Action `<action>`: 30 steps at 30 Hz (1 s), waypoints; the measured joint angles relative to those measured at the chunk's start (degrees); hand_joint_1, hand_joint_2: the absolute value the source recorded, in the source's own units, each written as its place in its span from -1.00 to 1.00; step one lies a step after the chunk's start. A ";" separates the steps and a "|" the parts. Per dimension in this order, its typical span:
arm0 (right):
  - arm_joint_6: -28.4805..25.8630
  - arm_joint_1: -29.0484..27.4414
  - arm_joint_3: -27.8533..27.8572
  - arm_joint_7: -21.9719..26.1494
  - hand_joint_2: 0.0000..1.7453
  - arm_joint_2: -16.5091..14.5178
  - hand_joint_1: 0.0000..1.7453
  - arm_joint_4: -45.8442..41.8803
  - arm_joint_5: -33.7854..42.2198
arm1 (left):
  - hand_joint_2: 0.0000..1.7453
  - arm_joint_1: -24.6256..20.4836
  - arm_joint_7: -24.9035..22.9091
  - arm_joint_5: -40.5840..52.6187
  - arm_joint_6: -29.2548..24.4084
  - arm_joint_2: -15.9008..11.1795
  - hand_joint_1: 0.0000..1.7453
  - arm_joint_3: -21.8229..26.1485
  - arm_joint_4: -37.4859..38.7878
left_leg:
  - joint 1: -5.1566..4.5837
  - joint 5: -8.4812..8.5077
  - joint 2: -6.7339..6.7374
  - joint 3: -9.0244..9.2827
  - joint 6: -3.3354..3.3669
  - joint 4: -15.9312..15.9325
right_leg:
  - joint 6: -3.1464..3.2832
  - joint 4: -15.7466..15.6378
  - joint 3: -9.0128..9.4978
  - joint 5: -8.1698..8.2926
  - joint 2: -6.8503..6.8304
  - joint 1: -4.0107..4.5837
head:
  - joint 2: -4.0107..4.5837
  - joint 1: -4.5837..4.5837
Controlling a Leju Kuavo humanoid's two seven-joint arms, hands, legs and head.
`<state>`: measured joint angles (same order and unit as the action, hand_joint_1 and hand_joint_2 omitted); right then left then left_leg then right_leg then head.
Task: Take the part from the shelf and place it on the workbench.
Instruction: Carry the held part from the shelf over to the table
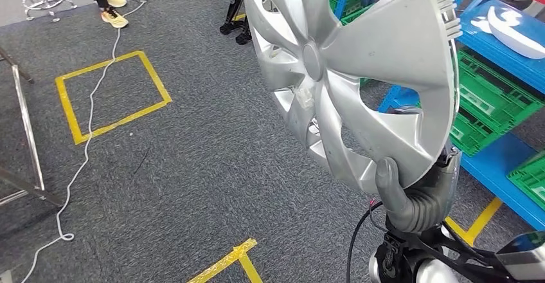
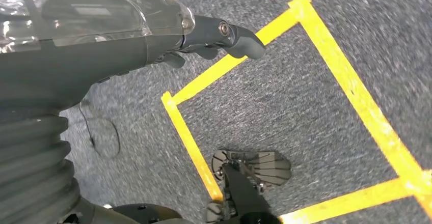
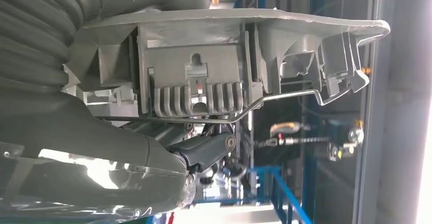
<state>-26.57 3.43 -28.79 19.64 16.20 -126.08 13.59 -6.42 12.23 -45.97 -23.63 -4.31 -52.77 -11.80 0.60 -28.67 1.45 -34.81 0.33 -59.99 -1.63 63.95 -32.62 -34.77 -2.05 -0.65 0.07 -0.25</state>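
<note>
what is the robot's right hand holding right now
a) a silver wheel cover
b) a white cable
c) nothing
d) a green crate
a: in the head view the right hand grips the lower rim of the silver wheel cover, holding it up above the grey carpet.

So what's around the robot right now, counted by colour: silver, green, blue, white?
Silver: 1, the hubcap held by the right hand.
Green: at least 5 crates in sight.
Blue: 1 shelf.
White: 1 part on the shelf.
Total: at least 8.
</note>
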 joint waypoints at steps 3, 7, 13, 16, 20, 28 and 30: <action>-0.38 -0.52 0.03 -0.29 1.00 0.04 1.00 -0.61 -1.06 | 1.00 0.00 -0.06 -0.46 -0.38 -0.02 -1.00 0.27 0.03 | -0.36 0.20 -2.02 -0.13 0.40 -0.03 | 0.28 9.99 -4.29 -4.06 1.43 0.16 | 0.00 -0.70; -1.32 -0.85 0.18 -1.33 1.00 0.13 1.00 -2.38 -2.13 | 1.00 0.05 -0.36 -0.18 -0.50 0.04 -1.00 0.46 0.06 | -1.05 0.44 -4.93 0.05 0.69 0.01 | 2.58 1.25 -0.83 2.63 3.18 0.95 | 0.00 -1.61; -1.78 -1.45 0.20 -1.46 1.00 0.31 1.00 -4.49 -2.20 | 1.00 0.23 1.59 1.30 -0.57 0.08 -1.00 0.46 0.06 | -0.66 0.83 -5.52 -1.18 -0.52 -0.25 | 3.81 -6.97 2.31 5.33 3.64 1.38 | 0.00 -2.14; -1.91 -2.04 0.15 -1.24 1.00 0.25 1.00 -4.72 -1.78 | 1.00 0.10 2.11 1.44 -0.55 -0.35 -1.00 0.45 0.06 | -0.52 -3.48 -1.26 -4.18 -1.52 -6.71 | 3.61 -8.54 2.95 6.11 2.03 0.92 | 0.00 -1.38; -1.90 -3.02 0.11 -1.09 1.00 0.24 1.00 -4.64 -1.36 | 1.00 0.15 1.71 0.53 -0.26 -0.80 -1.00 0.46 0.06 | 0.84 -4.54 -1.04 -6.25 -3.30 -12.30 | 2.95 -8.00 2.87 5.74 -0.23 0.26 | 0.00 -0.30; -1.81 -3.21 0.04 -1.09 1.00 0.26 1.00 -4.61 -1.49 | 1.00 0.20 -0.68 0.45 0.33 -0.67 -1.00 0.46 0.08 | 0.73 -0.28 1.99 -0.45 -1.24 -0.76 | -0.27 -5.69 2.75 3.69 -1.97 -0.38 | 0.00 0.26; -1.80 -3.25 0.04 -1.09 1.00 0.31 1.00 -4.61 -1.50 | 1.00 0.08 -0.72 0.47 0.33 -0.67 -1.00 0.46 0.08 | 0.72 0.03 0.83 -0.62 -0.67 -0.66 | -0.53 -2.27 1.57 0.84 -0.26 -0.53 | 0.00 -0.03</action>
<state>-28.37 0.18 -28.75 18.56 16.51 -130.69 12.09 -6.34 11.51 -45.50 -23.30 -4.98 -52.30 -11.72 1.33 -28.65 2.29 -35.44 -0.34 -60.66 -2.16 61.67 -31.05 -33.92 -2.31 -1.18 0.07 -0.27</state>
